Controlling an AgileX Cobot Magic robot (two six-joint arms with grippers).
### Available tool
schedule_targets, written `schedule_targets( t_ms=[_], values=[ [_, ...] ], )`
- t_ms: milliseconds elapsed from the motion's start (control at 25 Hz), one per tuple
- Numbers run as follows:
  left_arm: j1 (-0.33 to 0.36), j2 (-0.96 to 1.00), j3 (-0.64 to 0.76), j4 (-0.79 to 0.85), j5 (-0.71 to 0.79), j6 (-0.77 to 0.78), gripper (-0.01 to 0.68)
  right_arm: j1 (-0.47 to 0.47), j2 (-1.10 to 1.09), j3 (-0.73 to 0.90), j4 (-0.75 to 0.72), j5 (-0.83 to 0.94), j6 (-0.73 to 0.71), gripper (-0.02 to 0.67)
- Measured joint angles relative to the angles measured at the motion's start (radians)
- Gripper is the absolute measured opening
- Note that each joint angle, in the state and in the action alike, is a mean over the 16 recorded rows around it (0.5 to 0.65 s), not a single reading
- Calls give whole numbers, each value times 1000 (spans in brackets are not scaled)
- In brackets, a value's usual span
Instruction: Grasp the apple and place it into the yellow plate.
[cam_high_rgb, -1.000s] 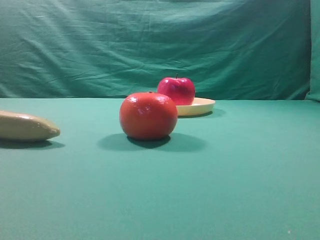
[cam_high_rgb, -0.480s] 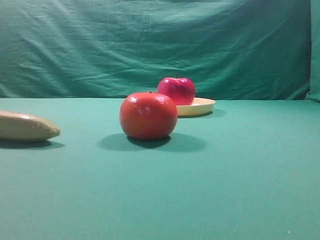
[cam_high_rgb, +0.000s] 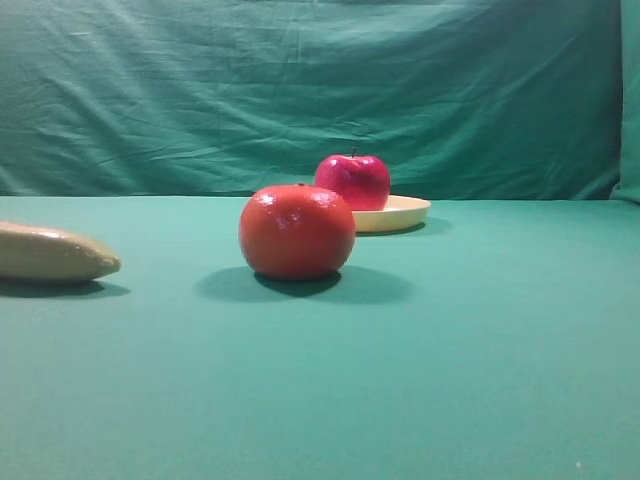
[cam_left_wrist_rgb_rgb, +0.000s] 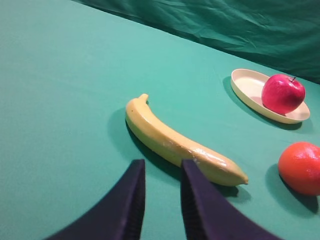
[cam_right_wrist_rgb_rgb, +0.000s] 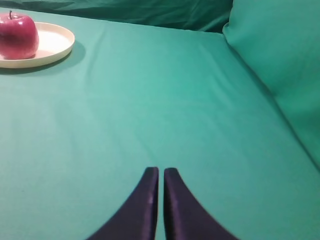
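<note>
The crimson apple (cam_high_rgb: 352, 180) with a dark stem sits on the left part of the pale-yellow plate (cam_high_rgb: 405, 212) at the back of the table. It also shows in the left wrist view (cam_left_wrist_rgb_rgb: 282, 93) on the plate (cam_left_wrist_rgb_rgb: 245, 85), and in the right wrist view (cam_right_wrist_rgb_rgb: 18, 36) on the plate (cam_right_wrist_rgb_rgb: 56, 42). My left gripper (cam_left_wrist_rgb_rgb: 162, 167) is empty with its fingers a little apart, low over the cloth near the banana. My right gripper (cam_right_wrist_rgb_rgb: 161, 171) is shut and empty, far right of the plate. Neither gripper shows in the exterior view.
A larger orange-red stemless fruit (cam_high_rgb: 296, 231) stands in front of the plate. A yellow banana (cam_left_wrist_rgb_rgb: 175, 142) lies just beyond my left fingertips, at the left edge of the exterior view (cam_high_rgb: 50, 253). A green cloth backdrop (cam_high_rgb: 320, 90) hangs behind; a raised cloth fold (cam_right_wrist_rgb_rgb: 280, 60) is at right.
</note>
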Motion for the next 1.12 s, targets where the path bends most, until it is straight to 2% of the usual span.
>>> schedule_targets(
  t_ms=[1120],
  values=[
    [0,0,0,0,0,0,157,0,0,2,0,-11,0,0]
  ],
)
